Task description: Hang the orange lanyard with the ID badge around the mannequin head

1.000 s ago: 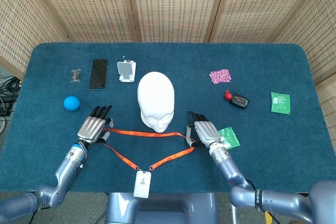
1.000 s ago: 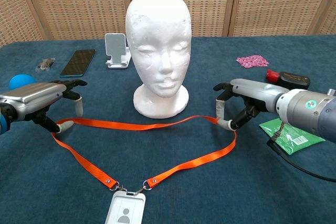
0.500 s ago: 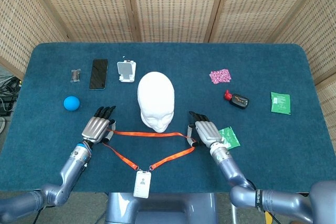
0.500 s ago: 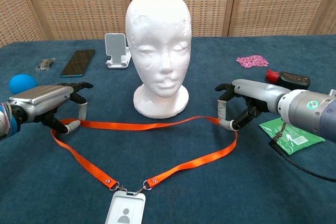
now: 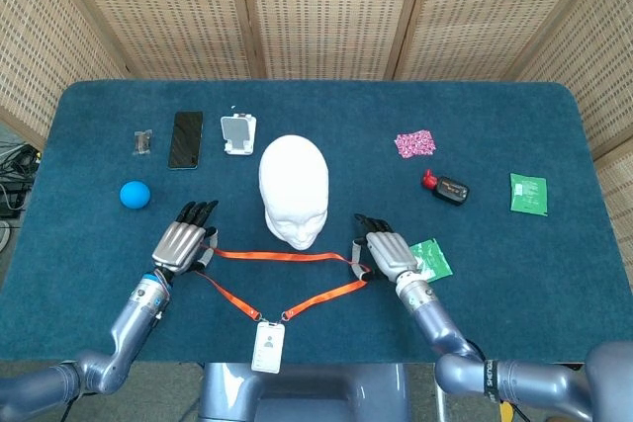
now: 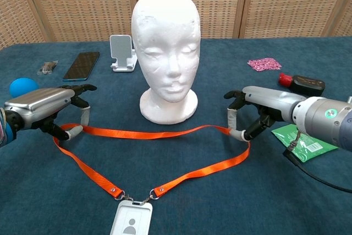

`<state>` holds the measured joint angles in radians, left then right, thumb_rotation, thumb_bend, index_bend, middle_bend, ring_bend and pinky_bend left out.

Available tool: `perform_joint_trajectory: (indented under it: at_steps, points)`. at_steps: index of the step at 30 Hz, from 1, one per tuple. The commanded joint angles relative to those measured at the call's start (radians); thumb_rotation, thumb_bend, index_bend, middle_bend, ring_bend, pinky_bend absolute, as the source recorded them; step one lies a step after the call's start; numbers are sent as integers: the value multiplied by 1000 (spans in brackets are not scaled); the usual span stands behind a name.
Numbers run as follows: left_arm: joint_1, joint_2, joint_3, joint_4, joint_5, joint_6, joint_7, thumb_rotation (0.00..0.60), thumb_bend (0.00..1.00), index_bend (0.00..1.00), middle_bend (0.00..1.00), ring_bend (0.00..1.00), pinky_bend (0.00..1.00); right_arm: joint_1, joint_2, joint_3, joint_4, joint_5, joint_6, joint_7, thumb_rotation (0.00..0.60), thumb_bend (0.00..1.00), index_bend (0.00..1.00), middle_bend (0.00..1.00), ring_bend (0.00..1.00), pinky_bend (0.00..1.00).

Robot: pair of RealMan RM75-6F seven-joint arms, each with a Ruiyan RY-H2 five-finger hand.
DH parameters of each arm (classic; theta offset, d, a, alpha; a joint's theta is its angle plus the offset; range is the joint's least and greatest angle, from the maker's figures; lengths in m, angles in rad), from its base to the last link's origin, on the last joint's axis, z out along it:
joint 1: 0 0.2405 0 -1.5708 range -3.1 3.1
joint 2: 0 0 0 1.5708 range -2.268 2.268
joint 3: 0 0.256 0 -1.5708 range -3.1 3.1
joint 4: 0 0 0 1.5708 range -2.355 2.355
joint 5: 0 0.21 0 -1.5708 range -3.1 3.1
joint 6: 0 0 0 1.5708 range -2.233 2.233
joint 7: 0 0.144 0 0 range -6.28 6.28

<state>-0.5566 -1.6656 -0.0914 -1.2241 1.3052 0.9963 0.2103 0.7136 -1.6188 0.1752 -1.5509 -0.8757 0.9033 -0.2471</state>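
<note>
Orange lanyard (image 6: 148, 132): spread flat on the blue table (image 5: 495, 145) as a wide loop at 6 o'clock of the mannequin head (image 5: 294, 188), both ends meeting at a clip above the ID badge (image 6: 131, 223) near the table's front edge.

Left hand (image 6: 47, 108): fingers curled, thumb and a fingertip closed on the strap at the loop's left corner, 8 o'clock from the head base. Palm down, low over the cloth.

Right hand (image 6: 258, 108): thumb and a finger closed on the strap at the loop's right corner, 4 o'clock from the head base; other fingers spread forward. Wrist cable visible in the chest view.

Strap between the two hands: nearly straight, passing just in front of the head base without touching it.

Mannequin head: upright, face toward the robot.

Surroundings, relative to the head:
- Blue ball (image 5: 135, 195) at 9 o'clock.
- Phone (image 5: 185, 139) and white phone stand (image 5: 236, 133) at 10 to 11 o'clock.
- Pink packet (image 5: 415, 143) at 2 o'clock.
- Green packet (image 5: 433, 258) just beside the right hand.
</note>
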Motion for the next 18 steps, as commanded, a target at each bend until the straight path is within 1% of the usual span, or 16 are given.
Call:
perform_joint_trajectory:
  at_steps: [1, 5, 7, 11, 18]
  points:
    - [20, 27, 33, -29, 71, 60, -29, 600, 465, 646, 0, 0, 0, -6, 37, -23, -53, -55, -6, 1, 600, 666, 722, 0, 0, 0]
    - [31, 53, 57, -48, 132, 106, -64, 600, 466, 649, 0, 0, 0, -13, 78, -41, -103, -111, -19, 19, 600, 667, 726, 0, 0, 0]
    - [36, 73, 74, -60, 181, 143, -87, 600, 466, 653, 0, 0, 0, -17, 110, -55, -138, -160, -35, 40, 600, 667, 728, 0, 0, 0]
    - [43, 98, 97, -67, 247, 195, -103, 600, 465, 659, 0, 0, 0, -23, 162, -79, -178, -238, -65, 86, 600, 666, 729, 0, 0, 0]
    - [39, 131, 127, -69, 351, 263, -148, 600, 465, 661, 0, 0, 0, -23, 230, -100, -224, -343, -100, 160, 600, 666, 736, 0, 0, 0]
